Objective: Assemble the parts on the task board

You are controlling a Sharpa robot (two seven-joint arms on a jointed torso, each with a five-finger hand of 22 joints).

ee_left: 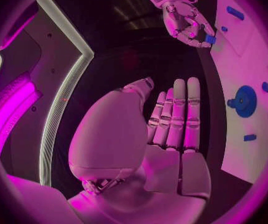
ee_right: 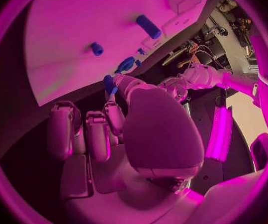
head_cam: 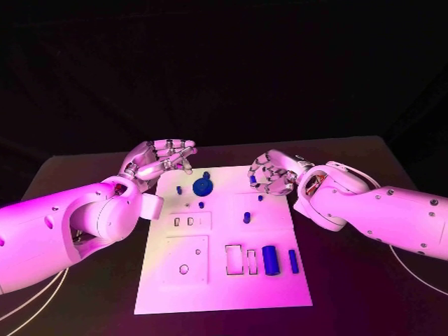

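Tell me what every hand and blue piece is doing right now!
left hand: partly open, holding nothing.
right hand: pinching a small blue part.
task board: lying flat on the table.
round blue disc: on the board, untouched.
thick blue cylinder: lying on its side on the board.
thin blue rod: lying beside the cylinder.
small blue peg: standing on the board.

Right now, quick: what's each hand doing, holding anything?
Left hand: partly open, holding nothing.
Right hand: pinching a small blue part at its fingertips.
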